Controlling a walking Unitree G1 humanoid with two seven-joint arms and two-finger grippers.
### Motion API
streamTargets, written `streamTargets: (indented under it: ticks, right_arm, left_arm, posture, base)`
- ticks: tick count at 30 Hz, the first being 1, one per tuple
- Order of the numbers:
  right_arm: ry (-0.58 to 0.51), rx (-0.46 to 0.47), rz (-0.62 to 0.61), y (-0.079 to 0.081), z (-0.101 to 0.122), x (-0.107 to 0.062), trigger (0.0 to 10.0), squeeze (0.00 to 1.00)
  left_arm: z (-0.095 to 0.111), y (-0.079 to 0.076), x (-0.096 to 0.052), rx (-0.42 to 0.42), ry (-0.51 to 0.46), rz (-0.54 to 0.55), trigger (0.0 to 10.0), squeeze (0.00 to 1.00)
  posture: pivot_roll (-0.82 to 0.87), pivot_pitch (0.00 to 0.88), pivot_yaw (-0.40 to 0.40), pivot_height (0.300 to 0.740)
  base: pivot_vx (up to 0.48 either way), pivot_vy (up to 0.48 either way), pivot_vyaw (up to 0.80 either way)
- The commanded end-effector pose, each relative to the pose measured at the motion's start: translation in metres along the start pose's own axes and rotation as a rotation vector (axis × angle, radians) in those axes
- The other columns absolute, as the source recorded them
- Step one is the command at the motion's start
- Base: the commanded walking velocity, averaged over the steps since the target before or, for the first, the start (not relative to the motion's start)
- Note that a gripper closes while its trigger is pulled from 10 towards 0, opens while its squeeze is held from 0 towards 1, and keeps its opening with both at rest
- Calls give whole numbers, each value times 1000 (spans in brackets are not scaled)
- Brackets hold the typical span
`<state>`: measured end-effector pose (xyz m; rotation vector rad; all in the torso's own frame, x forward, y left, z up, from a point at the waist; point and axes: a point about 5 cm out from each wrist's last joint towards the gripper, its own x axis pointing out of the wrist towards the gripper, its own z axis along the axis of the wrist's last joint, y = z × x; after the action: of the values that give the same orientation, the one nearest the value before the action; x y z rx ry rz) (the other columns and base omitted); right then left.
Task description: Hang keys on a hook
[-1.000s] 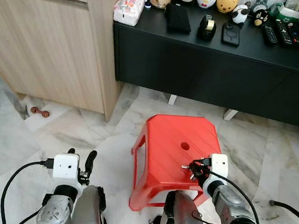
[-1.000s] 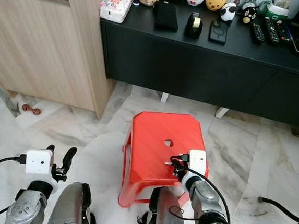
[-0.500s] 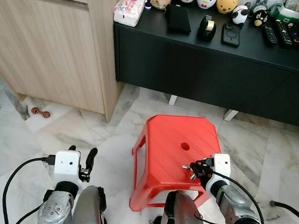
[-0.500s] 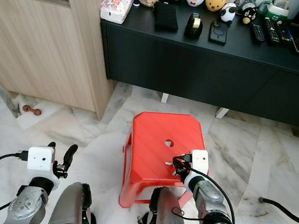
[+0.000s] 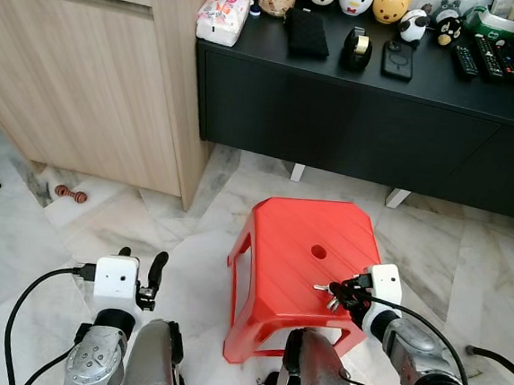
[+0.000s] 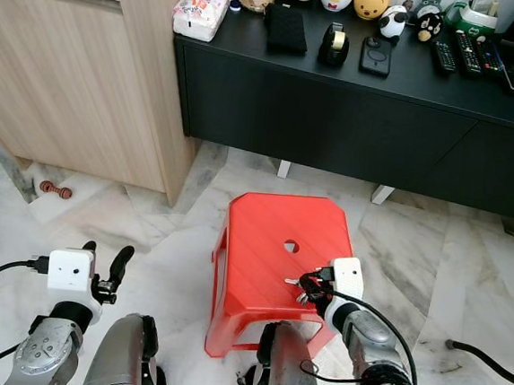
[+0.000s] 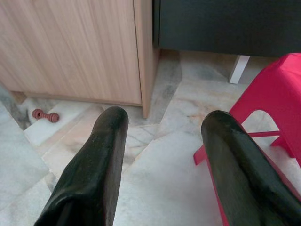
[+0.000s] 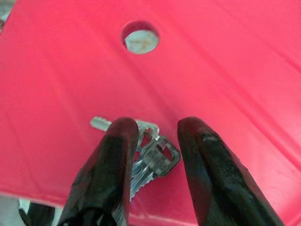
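Right hand (image 8: pixel 150 155): working at the near right part of the stool (image 5: pixel 280 240), its two black fingers (image 8: pixel 110 160) parted to either side of the keys (image 8: pixel 153 155); no firm pinch is visible, so the hand is reading as open around the bunch rather than clamped on it.
Keys: lying on the red seat, near its front edge and nearer the robot than the round hole (image 8: pixel 139 40); one blade is sticking out past the left finger, and the bunch is resting on the plastic, not lifted.
Change: over the last second the right hand is sliding slightly rightward and toward the robot along the seat, and the keys are staying in about the same spot; the stool is keeping its place against the floor tiles.
Meaning for the task: the pick-up is under way but not secured; the hand is probably settling its hold on the bunch, and a squeeze followed by a lift is judged to be the next need.
Left hand (image 7: pixel 160 160): idling low beside the robot's left leg, fingers spread wide, holding nothing, pointing at the floor beside the wooden cabinet (image 5: pixel 88 61).
Hook: none is identifiable in these views, so the carrying and hanging stages are remaining wholly ahead.
Risk: the thin flat keys may be slipping out sideways as the fingers are closing.
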<state>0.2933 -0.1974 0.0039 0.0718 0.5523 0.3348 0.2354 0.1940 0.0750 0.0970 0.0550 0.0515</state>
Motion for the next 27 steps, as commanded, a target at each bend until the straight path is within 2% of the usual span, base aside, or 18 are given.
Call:
streamTargets:
  ticks: [1, 8, 27]
  right_arm:
    - [40, -25, 7, -5, -7, -5, 10000, 0]
    - [63, -44, 45, -4, -7, -5, 10000, 0]
    - [69, -97, -11, -12, -4, -7, 10000, 0]
  left_arm:
    - [-7, 0, -3, 18, 25, -10, 10000, 0]
    - [-7, -1, -3, 17, 25, -12, 10000, 0]
    - [-8, -2, -3, 15, 29, -10, 10000, 0]
  posture:
    - [96, 188, -92, 595]
    - [96, 190, -93, 595]
    - [95, 190, -94, 595]
  base:
    - [0, 0, 0]
    - [0, 0, 0]
    - [0, 0, 0]
